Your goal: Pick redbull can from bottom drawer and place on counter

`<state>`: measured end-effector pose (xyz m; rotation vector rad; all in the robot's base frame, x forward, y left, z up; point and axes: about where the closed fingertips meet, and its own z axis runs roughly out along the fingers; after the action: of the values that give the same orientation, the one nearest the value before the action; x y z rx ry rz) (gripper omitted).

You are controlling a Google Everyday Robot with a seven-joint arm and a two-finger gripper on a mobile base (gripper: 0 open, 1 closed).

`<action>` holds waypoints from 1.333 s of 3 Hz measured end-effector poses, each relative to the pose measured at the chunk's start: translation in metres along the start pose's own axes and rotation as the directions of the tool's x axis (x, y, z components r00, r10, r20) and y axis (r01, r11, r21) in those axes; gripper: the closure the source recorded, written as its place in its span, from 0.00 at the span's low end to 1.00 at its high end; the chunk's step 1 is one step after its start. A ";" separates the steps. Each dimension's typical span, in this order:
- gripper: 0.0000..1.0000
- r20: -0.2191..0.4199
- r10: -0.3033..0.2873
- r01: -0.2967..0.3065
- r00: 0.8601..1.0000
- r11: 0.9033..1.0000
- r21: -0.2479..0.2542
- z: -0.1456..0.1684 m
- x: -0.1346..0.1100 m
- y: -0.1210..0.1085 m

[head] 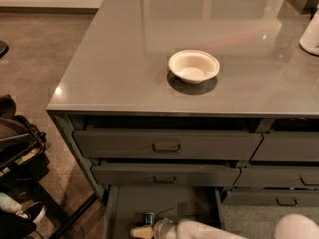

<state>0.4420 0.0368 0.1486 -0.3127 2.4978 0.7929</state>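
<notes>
Gripper (142, 231) is sitting low inside the open bottom drawer (127, 203), arm coming in from the right.
Redbull can (148, 218) is standing on the drawer floor just beside the gripper; contact unclear, grasping or released cannot tell. Bowl (194, 66) is resting on the counter (109, 73).

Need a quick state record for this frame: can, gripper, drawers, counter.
can: redbull can in the open bottom drawer
gripper: gripper low inside that drawer, close beside the can; contact unclear
others: two handled drawers above it, shut
counter: counter holds a white bowl; no can on it
</notes>
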 end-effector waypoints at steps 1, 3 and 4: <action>0.00 0.062 0.057 -0.061 0.996 0.996 0.058 0.010 -0.002 0.009; 0.17 0.103 0.084 -0.097 0.991 0.988 0.122 0.020 -0.006 0.014; 0.40 0.103 0.084 -0.097 0.991 0.988 0.122 0.020 -0.006 0.014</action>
<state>0.4498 0.0607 0.1444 -0.1138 2.4706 0.6638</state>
